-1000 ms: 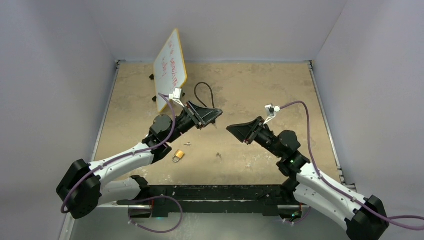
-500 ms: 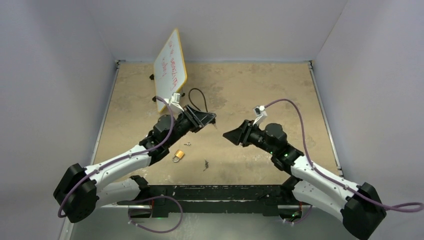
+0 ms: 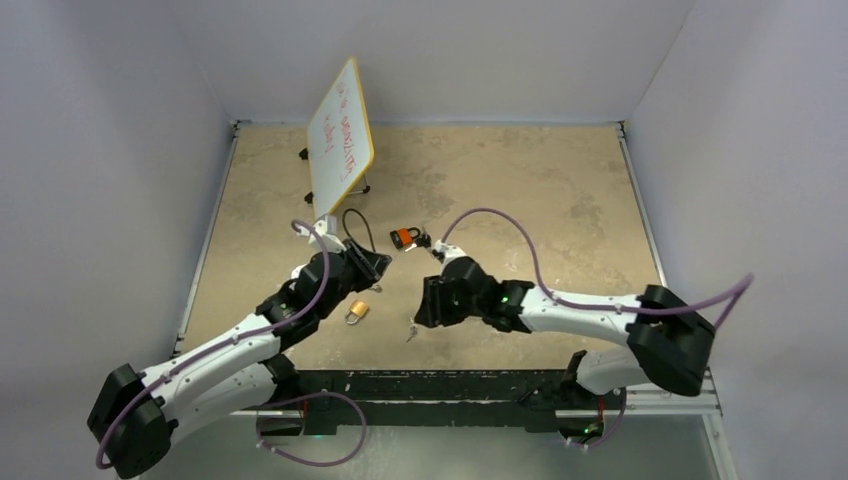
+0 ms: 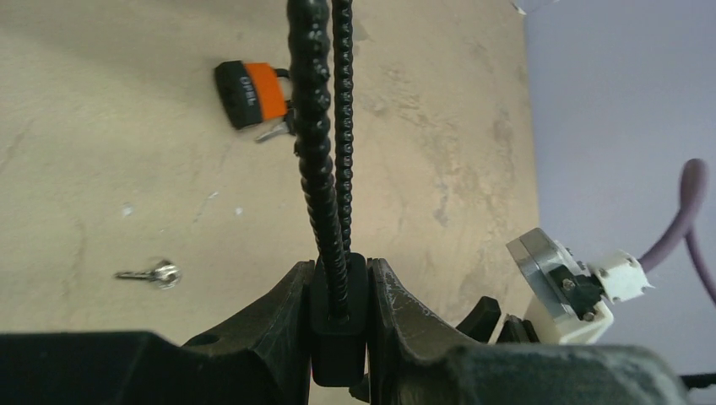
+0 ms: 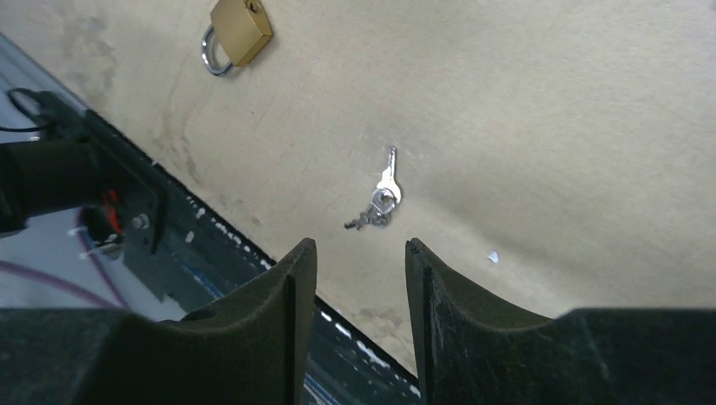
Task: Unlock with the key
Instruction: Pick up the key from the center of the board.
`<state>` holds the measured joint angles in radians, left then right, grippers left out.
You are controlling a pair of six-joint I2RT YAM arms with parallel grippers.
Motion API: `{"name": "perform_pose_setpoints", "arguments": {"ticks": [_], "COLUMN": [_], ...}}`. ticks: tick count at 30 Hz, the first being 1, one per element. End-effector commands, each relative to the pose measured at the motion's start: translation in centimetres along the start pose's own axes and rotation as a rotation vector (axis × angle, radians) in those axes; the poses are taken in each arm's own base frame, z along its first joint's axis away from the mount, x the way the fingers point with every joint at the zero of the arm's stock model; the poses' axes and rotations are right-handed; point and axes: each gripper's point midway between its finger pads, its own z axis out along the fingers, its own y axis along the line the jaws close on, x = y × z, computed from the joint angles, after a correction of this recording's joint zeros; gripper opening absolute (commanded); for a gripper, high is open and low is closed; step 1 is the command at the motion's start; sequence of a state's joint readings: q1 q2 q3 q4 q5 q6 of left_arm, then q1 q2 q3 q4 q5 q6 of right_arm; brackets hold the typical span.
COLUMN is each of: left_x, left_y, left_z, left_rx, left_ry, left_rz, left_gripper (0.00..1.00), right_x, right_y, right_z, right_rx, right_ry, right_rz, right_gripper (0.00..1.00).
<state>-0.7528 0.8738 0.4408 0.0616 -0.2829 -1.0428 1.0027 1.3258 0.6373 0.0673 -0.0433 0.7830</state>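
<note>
Bunch of keys [image 3: 411, 328]: lies flat on the surface [image 3: 520, 180], low and just left of centre in the overhead view, near the front edge. Shows mid-frame in the right wrist view, one silver blade pointing up the frame, straight ahead of the gap between the fingers and untouched by them.

Right tool [image 3: 425, 305]: hangs low over the surface just up and right of the keys in the overhead view. Stands with jaws apart, nothing between them.

Brass padlock [image 3: 356, 312]: rests on the surface left of the keys, near them but apart. Sits at the upper left of the right wrist view, shackle toward the lower left.

Single key [image 3: 377, 289]: small, alone on the surface between the brass padlock and the left tool [image 3: 372, 265]. Appears at the lower left of the left wrist view.

Left tool: clamped on the blocky end of a black cable [image 4: 325, 169]. Holds it so the beaded cable runs straight up that frame.

Orange padlock [image 4: 251, 93]: lies at the upper left of the left wrist view, not touching the cable. Has a silver key at its lower edge.

Whiteboard [image 3: 340, 135]: leans at the upper left of the overhead view, red writing on its face.
</note>
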Motion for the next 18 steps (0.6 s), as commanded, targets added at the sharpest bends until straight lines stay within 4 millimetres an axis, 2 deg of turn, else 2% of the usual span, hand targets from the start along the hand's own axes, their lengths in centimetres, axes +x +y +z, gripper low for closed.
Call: {"name": "perform_pose_setpoints", "arguments": {"ticks": [1, 6, 10, 18], "left_x": [-0.4, -0.8, -0.9, -0.5], "left_y": [3.5, 5.5, 6.2, 6.2], "left_z": [-1.3, -2.6, -3.1, -3.1], "left_rx": [-0.117, -0.183, -0.198, -0.182], "left_ry": [-0.039, -0.072, -0.082, -0.066], "left_rz": [0.035, 0.024, 0.02, 0.028], "left_gripper": [0.0, 0.0, 0.0, 0.0], "right_x": [0.0, 1.0, 1.6, 2.4], "right_y": [-0.7, -0.9, -1.2, -1.3], "right_z": [1.4, 3.1, 3.8, 4.6], "right_rx": [0.21, 0.359, 0.43, 0.483], "right_ry": [-0.007, 0.032, 0.056, 0.104], "right_rz": [-0.089, -0.162, -0.193, -0.207], "right_gripper": [0.44, 0.41, 0.36, 0.16]}}
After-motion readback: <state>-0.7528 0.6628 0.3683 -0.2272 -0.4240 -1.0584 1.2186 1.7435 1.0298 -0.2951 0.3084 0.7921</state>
